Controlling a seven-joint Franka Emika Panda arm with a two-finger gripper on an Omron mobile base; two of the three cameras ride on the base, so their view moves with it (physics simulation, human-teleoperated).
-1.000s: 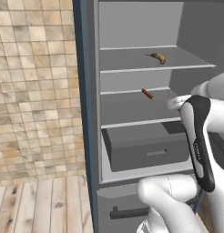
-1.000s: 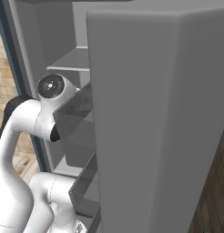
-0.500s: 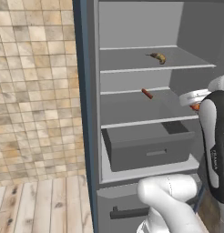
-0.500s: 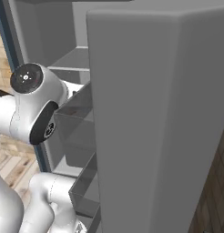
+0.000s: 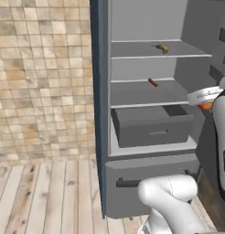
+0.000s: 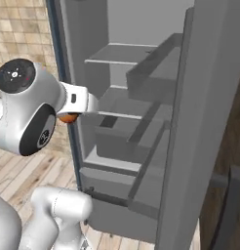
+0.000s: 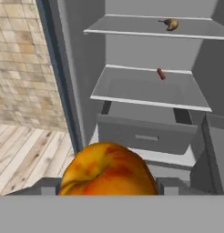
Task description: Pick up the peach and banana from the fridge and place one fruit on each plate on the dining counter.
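The fridge (image 5: 146, 137) takes up the middle and right of the left base view, door swung wide, three pale shelves and one grey drawer (image 5: 153, 125) inside. The white arm rises at the lower right there, and the gripper (image 7: 107, 189) is clenched on the peach (image 7: 107, 170), which sits big and orange at the bottom centre of the hand view (a sliver of it also peeks out at the right edge of the left base view). So I'd say the first fruit is in hand and the carry is under way; next the base should turn from the fridge and find the dining counter and a plate. One banana (image 7: 170, 24) lies on the top shelf, upper right of the hand view, untouched. One small red-brown piece (image 7: 161, 73) rests on the middle shelf below it.
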